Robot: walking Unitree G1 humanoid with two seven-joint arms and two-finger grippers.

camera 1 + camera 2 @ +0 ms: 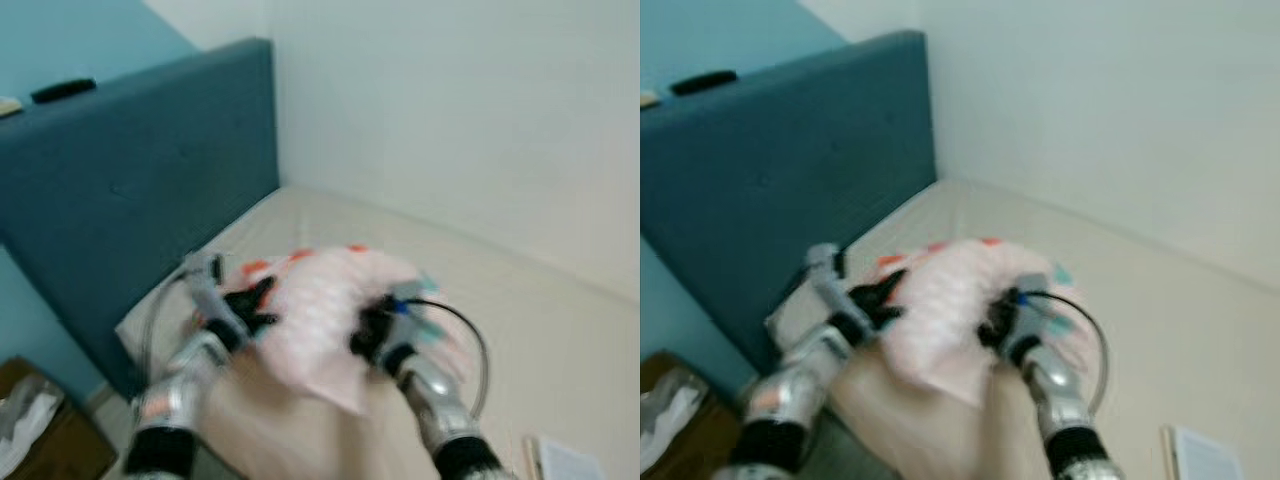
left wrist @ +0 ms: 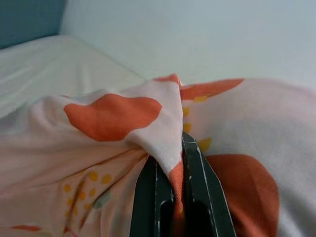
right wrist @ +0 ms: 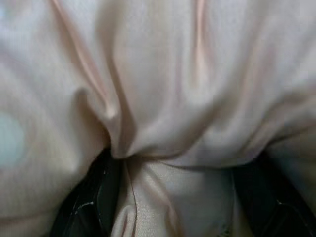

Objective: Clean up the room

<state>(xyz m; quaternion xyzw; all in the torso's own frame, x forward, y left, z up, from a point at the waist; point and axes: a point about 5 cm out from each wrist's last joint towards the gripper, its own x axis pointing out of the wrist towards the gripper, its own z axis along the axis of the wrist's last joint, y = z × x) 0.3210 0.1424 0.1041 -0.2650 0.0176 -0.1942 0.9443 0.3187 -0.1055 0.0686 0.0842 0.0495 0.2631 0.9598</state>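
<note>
Both tools have the pink cloth (image 1: 320, 310) bunched up over the bed (image 1: 540, 310) near the blue headboard (image 1: 140, 190), left tool (image 2: 177, 192) pinched tight on a fold, right tool (image 1: 372, 330) clamped on the other side.

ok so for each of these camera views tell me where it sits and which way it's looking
Left eye view: on the head, looking down at the bed; both arms hold up a pink pillow.
Right eye view: same scene, shifted slightly.
Left wrist view: along the left hand, pinching orange-spotted fabric.
Right wrist view: along the right hand, fabric bunched between its fingers.
All share the pillow.
</note>
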